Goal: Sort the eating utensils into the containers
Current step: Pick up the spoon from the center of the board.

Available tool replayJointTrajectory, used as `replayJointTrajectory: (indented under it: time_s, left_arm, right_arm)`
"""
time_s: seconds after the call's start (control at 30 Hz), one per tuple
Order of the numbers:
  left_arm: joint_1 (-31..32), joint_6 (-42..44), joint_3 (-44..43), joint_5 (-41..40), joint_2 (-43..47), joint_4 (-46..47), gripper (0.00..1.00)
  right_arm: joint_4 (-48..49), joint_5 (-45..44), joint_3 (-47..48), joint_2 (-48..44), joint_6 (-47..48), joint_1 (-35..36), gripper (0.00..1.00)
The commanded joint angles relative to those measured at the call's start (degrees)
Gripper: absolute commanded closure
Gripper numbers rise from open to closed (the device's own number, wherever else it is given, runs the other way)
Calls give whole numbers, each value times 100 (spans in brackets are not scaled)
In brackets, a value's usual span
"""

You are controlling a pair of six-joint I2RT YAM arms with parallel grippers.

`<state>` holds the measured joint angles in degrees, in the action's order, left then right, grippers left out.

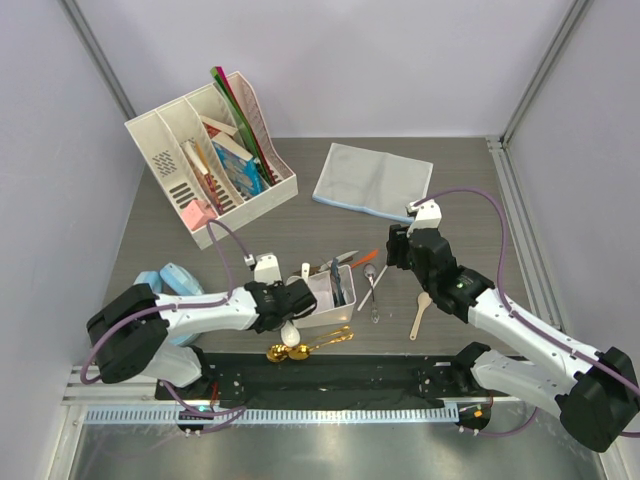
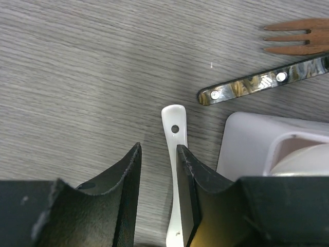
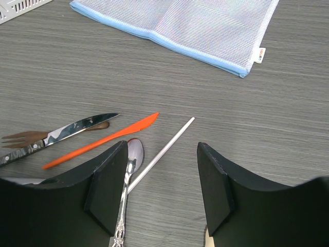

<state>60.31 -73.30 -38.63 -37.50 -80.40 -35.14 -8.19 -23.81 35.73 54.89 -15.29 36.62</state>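
My left gripper is open and low over the table, straddling the handle of a white ceramic soup spoon. The handle lies against the right finger, with a gap to the left finger. In the top view this gripper sits at the left end of the white plastic box, which holds several utensils. My right gripper is open and empty above a silver spoon and a thin white stick. An orange knife, a silver knife and a brown fork lie to their left.
Gold spoons lie near the front edge and a wooden spoon lies under the right arm. A grey-blue mesh cloth is at the back. A white desk organiser with books stands back left. A blue object is at the left.
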Motion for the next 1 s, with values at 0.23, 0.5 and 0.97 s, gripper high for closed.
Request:
replayJointTrajectory:
  time_s: [0.23,0.5,0.97]
  left_arm:
    - [59,70,93,295,112,446,66]
    - [165,263,-4,260,428,420,66]
    - [279,203,-83,419,280,323,65]
  right_arm:
    - [265,-9,49,-40,-80,-23,39]
    - [274,8,66,39,-88,-23,39]
    - [309,61,75,65,-80,-32,39]
